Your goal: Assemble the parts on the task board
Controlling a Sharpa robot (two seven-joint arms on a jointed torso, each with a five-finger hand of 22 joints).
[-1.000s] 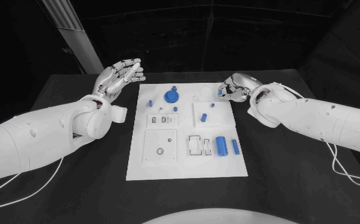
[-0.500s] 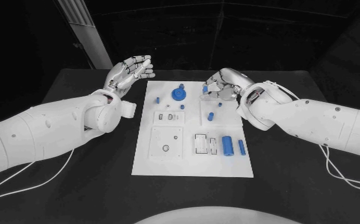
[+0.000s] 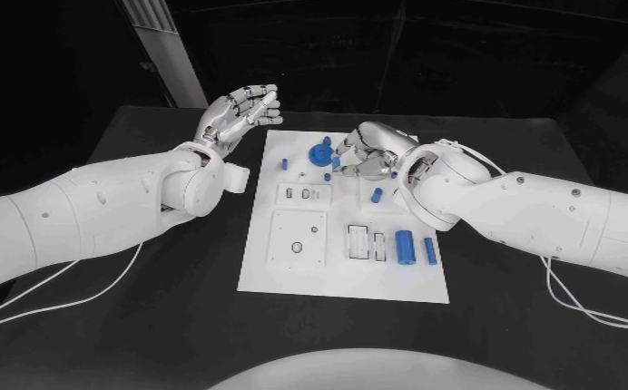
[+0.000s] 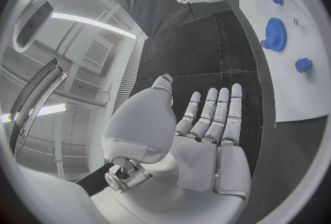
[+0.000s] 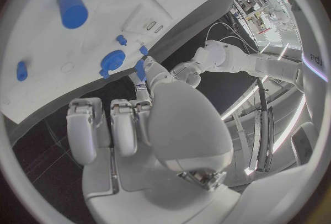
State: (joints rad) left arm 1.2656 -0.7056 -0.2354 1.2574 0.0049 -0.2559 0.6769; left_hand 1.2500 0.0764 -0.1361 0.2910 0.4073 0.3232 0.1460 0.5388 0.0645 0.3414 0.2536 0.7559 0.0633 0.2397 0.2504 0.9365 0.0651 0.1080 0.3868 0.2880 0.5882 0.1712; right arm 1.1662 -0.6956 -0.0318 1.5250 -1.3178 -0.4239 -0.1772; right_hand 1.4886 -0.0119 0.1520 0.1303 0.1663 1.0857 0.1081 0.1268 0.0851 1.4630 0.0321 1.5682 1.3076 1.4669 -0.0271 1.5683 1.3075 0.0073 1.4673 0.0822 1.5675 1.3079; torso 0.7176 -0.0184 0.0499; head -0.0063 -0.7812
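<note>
In the head view the white task board (image 3: 343, 227) lies in the middle of the black table (image 3: 524, 272). The left hand (image 3: 240, 111) is raised beyond the board's far left corner, fingers apart and holding nothing. The right hand (image 3: 367, 147) sits over the far part of the board with its fingers curled in; a small blue part (image 3: 337, 161) shows at its fingertips. Counted on the board, eight other blue pieces can be made out: one gear (image 3: 318, 154) at the far side just left of the right hand, one small piece at the gear's far side, one small peg (image 3: 284, 164) to the gear's left, one tiny stud (image 3: 325, 176) near the gear, one tiny piece beside the right wrist, one short peg (image 3: 377, 195) near the middle, and two cylinders at the near right, the thick cylinder (image 3: 405, 245) and the thin cylinder (image 3: 429, 250) side by side.

In the left wrist view the left hand's fingers are stretched straight and apart over the dark table, empty. Three blue pieces stand on the board's edge beside it, the gear among them. The right hand appears farther off, pinching the small blue part between its fingertips.

In the right wrist view the right hand's fingers fold down toward the board, the blue part at their tips, the gear just beside it. Two small studs, the short peg and another small piece also show.
</note>
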